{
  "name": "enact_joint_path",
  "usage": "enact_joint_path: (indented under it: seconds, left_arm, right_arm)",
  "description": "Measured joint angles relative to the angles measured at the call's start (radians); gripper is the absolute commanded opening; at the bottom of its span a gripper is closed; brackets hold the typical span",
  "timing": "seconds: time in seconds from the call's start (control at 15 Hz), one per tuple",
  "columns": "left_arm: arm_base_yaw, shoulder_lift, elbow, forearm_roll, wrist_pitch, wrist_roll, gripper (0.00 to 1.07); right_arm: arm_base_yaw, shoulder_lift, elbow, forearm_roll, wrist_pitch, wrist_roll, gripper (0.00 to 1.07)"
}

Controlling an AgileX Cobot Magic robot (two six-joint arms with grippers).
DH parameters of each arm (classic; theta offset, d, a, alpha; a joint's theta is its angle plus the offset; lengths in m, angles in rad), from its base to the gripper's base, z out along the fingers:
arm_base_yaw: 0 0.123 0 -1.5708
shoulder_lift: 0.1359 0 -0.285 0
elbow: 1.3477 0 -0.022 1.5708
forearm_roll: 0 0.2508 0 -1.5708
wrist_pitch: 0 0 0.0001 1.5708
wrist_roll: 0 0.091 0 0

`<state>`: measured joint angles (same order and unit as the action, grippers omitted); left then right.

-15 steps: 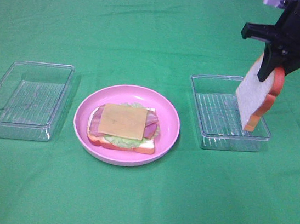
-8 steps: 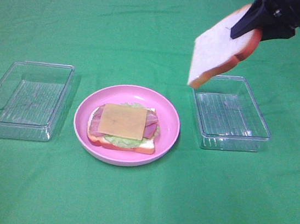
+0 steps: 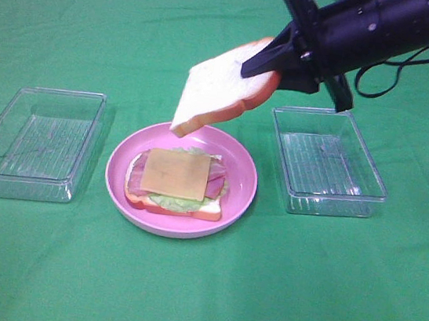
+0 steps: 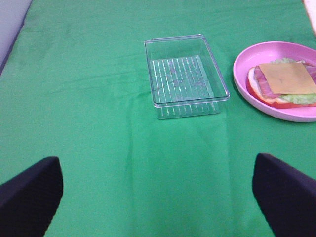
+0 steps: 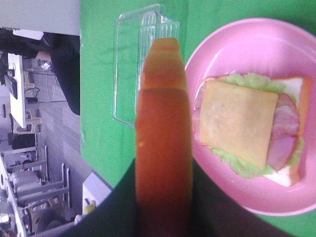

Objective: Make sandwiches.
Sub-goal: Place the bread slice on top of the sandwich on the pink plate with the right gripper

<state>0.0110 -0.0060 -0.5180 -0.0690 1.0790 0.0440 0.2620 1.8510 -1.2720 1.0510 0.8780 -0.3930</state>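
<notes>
Bread slice [image 3: 220, 86] hangs tilted in my right gripper [image 3: 279, 62], its jaws pinching the slice by the orange-brown crust edge, with the low white corner just above the far rim of the pink plate [image 3: 240, 203]. On that plate sits the open sandwich stack [image 3: 176, 181]: bottom bread, ruffled lettuce, bacon strips, and the yellow cheese slice [image 3: 176, 173] on top, lying a little skewed. My left gripper [image 4: 158, 197] is parked well back over bare green cloth, jaws spread wide and holding nothing. As I judge it, the step in hand is capping the stack. I want to carry the slice further toward me until it is centred over the cheese, level it flat, square its edges to the bottom bread, lower until it nearly rests, and only then let go; dropping it tilted would likely let it slide off or drag the cheese. Room is generous: the clear tray on the right [image 3: 327, 161] sits just beside the plate under my arm, the clear tray on the left [image 3: 35, 141] stands apart, and the counter in front is open.
</notes>
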Motion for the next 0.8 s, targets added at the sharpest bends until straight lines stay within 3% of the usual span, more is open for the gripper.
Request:
enact_joint_path:
  seconds: [0.2,0.8]
  left_arm:
    - [0.000,0.000,0.000,0.000,0.000,0.000,0.98]
    - [0.000,0.000,0.000,0.000,0.000,0.000,0.98]
  right_arm:
    - [0.117,0.122,0.003,0.053,-0.036,-0.040,0.00]
    - [0.137,0.231,0.003,0.147,-0.079,-0.087,0.00]
